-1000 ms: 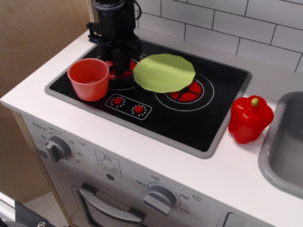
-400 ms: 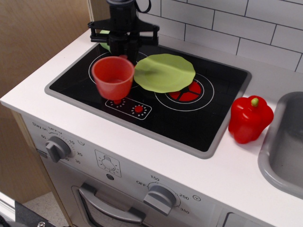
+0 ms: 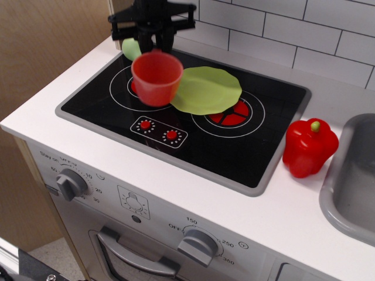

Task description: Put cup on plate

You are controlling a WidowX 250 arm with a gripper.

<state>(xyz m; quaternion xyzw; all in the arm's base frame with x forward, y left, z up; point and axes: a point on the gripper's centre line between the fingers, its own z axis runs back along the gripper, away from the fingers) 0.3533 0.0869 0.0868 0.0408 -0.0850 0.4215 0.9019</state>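
Observation:
The red-orange cup (image 3: 156, 78) hangs in the air above the stove's left burner, upright, with its handle held by my black gripper (image 3: 157, 42), which is shut on it. The cup overlaps the left edge of the light-green plate (image 3: 206, 89) in the view. The plate lies flat on the black cooktop between the two burners. The cup's handle is hidden.
A green pear (image 3: 130, 47) lies behind the gripper at the cooktop's back left. A glossy red bell pepper (image 3: 309, 147) stands on the white counter to the right, next to the grey sink (image 3: 351, 184). Stove knobs line the front panel.
The gripper has lifted the cup off the left burner and carried it up and to the right, toward the plate. The plate and pepper have not moved.

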